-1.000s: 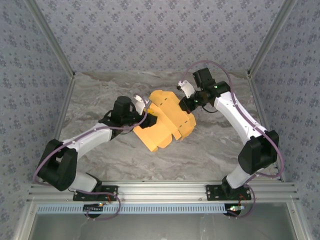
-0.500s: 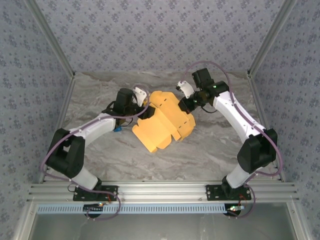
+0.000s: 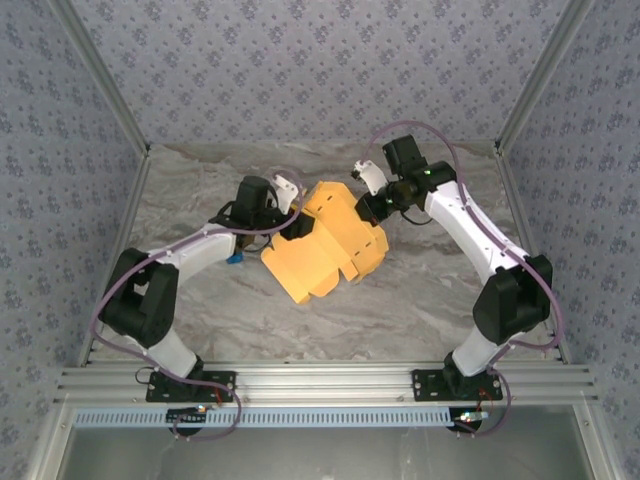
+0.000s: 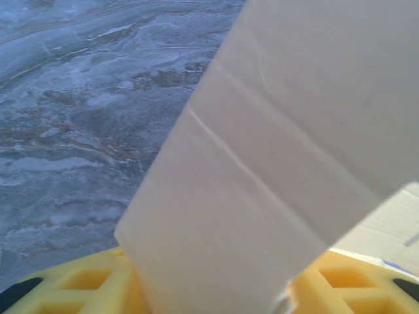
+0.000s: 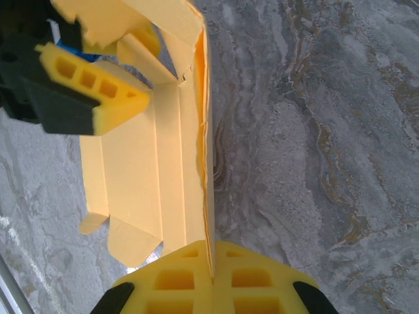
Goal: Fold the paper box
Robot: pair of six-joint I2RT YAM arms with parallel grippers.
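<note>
The orange-yellow paper box (image 3: 325,248) lies half folded on the marble table between the two arms. My right gripper (image 3: 371,207) is shut on its far right edge; in the right wrist view the thin doubled edge (image 5: 208,196) runs straight into the closed yellow fingertips (image 5: 190,278). My left gripper (image 3: 287,207) is at the box's far left side. In the left wrist view its yellow fingers (image 4: 85,288) stand apart, and a pale raised panel of the paper box (image 4: 262,170) leans across the gap, hiding what is between them. One left finger (image 5: 91,91) rests against the inside of the box.
A tiny blue cube (image 3: 235,258) sits on the table beside the left forearm. Patterned walls with metal posts (image 3: 100,90) enclose the marble table (image 3: 400,310). An aluminium rail (image 3: 320,380) runs along the near edge.
My left gripper has moved slightly away from me and a little lower. The box looks narrower and slightly turned. The right gripper has kept its hold.
</note>
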